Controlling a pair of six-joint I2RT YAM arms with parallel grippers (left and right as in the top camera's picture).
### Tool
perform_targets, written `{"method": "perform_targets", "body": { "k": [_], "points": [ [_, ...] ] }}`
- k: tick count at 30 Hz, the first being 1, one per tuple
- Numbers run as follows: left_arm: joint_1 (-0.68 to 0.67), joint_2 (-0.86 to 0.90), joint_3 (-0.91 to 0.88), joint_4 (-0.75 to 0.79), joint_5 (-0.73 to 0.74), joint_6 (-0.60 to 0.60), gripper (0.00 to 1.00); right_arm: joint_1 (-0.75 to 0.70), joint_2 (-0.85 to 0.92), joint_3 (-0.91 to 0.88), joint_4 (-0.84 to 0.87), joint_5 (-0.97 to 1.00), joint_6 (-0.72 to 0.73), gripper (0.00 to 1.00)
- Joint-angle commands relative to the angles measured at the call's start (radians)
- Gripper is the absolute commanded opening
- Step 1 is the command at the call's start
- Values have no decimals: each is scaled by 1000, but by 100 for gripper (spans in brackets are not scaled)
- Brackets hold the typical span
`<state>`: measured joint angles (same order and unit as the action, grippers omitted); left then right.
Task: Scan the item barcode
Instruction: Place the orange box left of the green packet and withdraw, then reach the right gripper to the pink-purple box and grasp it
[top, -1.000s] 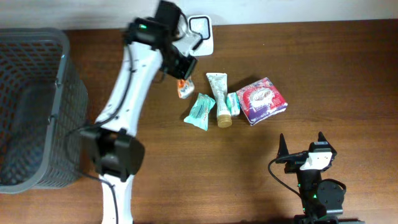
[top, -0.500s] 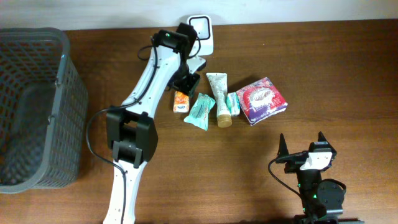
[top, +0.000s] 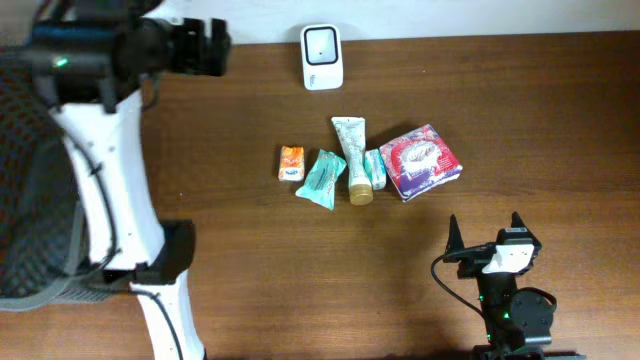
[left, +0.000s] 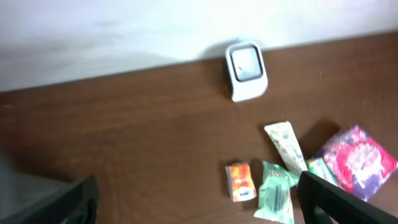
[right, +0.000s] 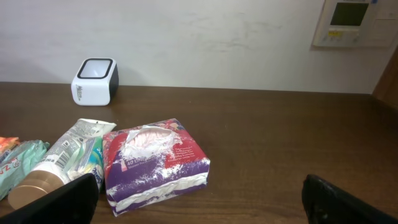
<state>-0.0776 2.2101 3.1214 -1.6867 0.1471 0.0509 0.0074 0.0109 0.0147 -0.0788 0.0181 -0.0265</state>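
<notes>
The white barcode scanner stands at the table's back edge. In front of it lies a row of items: an orange packet, a green packet, a white tube and a red-and-purple tissue pack. My left gripper is open and empty, high over the back left of the table, far from the items. From the left wrist I look down on the scanner and the orange packet. My right gripper rests open near the front right, facing the tissue pack.
A grey mesh basket stands at the left edge, largely hidden by my left arm. A small green item lies between tube and tissue pack. A wall panel hangs behind the table.
My left gripper opened and let go of the orange packet, which now lies left of the green packet. The left arm swung up and away to the back left. The right arm stayed still.
</notes>
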Motion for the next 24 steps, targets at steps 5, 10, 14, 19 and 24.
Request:
{"method": "perform_targets", "body": {
  "k": [5,10,14,19,24],
  "points": [
    [130,-77,-47,-1,14,-13,99,5,-6,-9,-2,0,6,99],
    [140,-77,-58,-1,14,-13,99,5,-6,-9,37,-416,283,99],
    [140,-77,-58,-1,14,-13,99,5,-6,-9,227,-531,298,99],
    [140,-77,-58,-1,14,-13,99,5,-6,-1,645,-454,298,99],
    [140,-77,-58,-1,14,-13,99,5,34,133,639,-293,204,99]
  ]
}}
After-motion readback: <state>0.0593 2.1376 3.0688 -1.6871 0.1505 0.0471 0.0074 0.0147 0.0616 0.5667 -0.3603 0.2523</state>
